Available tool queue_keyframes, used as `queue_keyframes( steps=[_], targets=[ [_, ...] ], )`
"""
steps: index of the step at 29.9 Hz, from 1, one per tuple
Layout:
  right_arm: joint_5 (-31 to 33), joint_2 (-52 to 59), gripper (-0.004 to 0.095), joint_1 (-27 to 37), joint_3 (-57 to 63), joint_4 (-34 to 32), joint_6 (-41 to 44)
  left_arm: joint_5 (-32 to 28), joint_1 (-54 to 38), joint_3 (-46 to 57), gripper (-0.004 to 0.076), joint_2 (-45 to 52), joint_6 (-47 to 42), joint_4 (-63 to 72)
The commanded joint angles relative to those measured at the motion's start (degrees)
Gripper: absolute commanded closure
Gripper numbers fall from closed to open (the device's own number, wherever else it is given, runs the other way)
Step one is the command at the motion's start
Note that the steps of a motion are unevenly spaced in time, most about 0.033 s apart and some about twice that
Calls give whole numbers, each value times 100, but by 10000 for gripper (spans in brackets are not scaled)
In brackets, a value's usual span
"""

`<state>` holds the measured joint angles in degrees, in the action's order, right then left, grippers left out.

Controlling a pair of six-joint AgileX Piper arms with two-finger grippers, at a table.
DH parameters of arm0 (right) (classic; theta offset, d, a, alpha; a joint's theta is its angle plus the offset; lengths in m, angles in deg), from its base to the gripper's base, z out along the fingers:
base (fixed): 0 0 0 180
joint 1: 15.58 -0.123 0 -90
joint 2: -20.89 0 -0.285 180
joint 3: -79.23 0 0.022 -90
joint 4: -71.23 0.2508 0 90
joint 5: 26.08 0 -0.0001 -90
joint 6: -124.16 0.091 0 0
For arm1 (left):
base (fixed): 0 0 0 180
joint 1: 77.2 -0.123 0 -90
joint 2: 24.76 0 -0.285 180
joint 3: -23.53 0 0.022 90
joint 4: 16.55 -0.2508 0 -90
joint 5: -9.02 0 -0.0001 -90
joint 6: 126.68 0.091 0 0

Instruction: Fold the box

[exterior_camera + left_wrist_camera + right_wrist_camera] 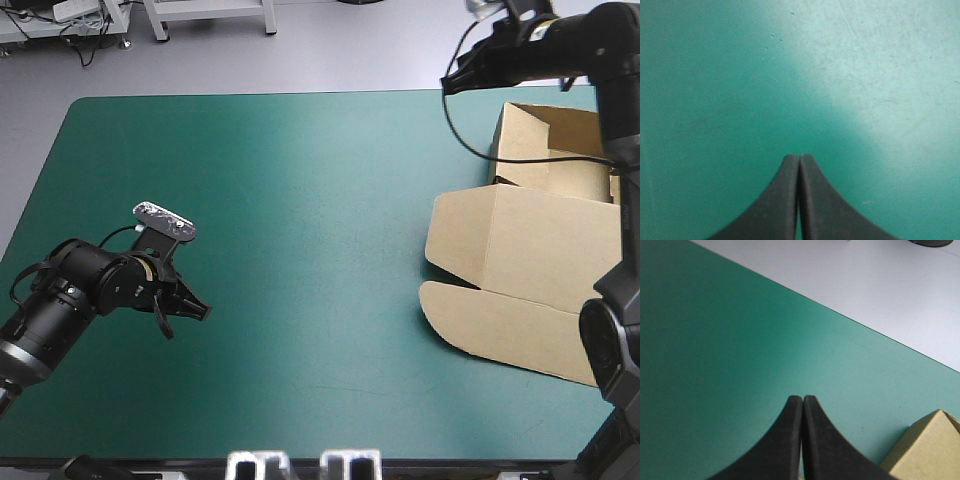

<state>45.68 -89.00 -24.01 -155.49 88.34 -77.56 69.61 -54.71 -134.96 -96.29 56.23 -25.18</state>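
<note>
Closure is complete on the left gripper point(800, 157): its two black fingers meet in one pointed arch with nothing between them, and ahead of them lies only the bare teal-green cover point(880, 75). From above, this gripper sits low over the near left part of the table point(250, 97), aimed toward the middle, well apart from the box point(560, 210). The right gripper point(802, 397) is likewise pressed together at the tips and holds nothing; ahead of it the cover runs to the table's far edge, and just beside its fingers a corner of the brown board shows. In the high view that gripper hangs raised over the far edge, near the far left corner of the box, not touching it. The box rests on the right side of the table, close to the right edge, partly hidden by the right arm point(610, 60). Its far part stands up as an open tray point(560, 130) with raised walls, the inside facing up. Toward the near edge a broad panel point(530, 245) adjoins the tray, a rounded flap point(445, 225) at its left side, and a long flap point(500, 330) with a rounded end lies flat on the cover nearest the robot. Whether the broad panel lies quite flat or slopes cannot be told
</note>
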Motion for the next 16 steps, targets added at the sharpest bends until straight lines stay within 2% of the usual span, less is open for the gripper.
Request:
queue_keyframes(
  steps=[1,4,16],
  targets=[
    [-15,465,926,-700,-37,-1026,360,-218,10,-162,733,132,-70,111],
    [-15,870,926,-1063,604,-1405,395,-218,10,-162,733,132,-59,105],
    [-15,3477,926,-1073,5134,-1569,561,-240,10,-162,733,132,-4,434]
  ],
)
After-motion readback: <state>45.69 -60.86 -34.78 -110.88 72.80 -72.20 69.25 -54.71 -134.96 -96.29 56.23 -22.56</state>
